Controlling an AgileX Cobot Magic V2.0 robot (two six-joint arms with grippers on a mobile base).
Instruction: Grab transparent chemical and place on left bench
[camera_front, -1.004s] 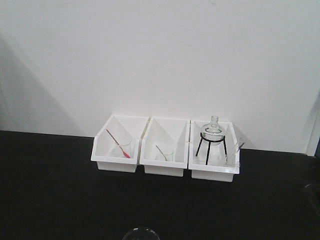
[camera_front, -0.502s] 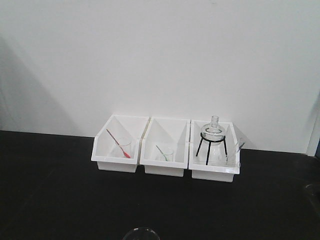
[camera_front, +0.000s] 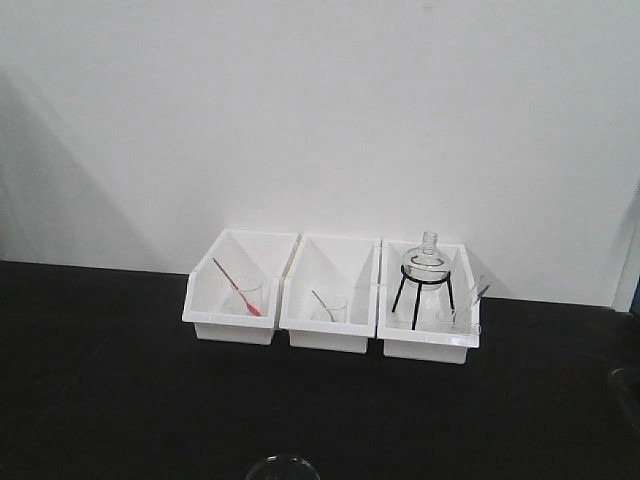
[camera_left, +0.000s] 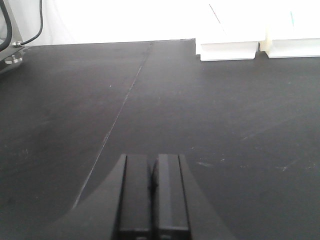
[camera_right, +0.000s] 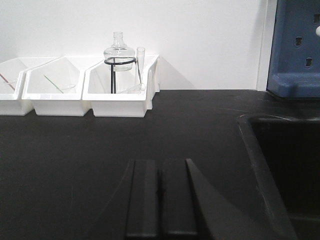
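Observation:
The transparent chemical (camera_front: 462, 318) is a small clear beaker holding a pale glass stick. It stands at the front right of the right white bin (camera_front: 428, 345), beside the round flask on its black tripod (camera_front: 427, 268). The right wrist view shows the beaker (camera_right: 134, 89) far ahead to the left. My left gripper (camera_left: 154, 157) is shut with nothing in it, low over the black bench, far from the bins. My right gripper (camera_right: 160, 162) is also shut and holds nothing. Neither gripper shows in the front view.
The left bin (camera_front: 228, 328) holds a beaker with a red stick (camera_front: 236, 288). The middle bin (camera_front: 326, 335) has a beaker with a greenish stick (camera_front: 330, 308). A black sink (camera_right: 280, 165) lies right of my right gripper. A glass rim (camera_front: 282, 466) pokes up at the front view's bottom edge.

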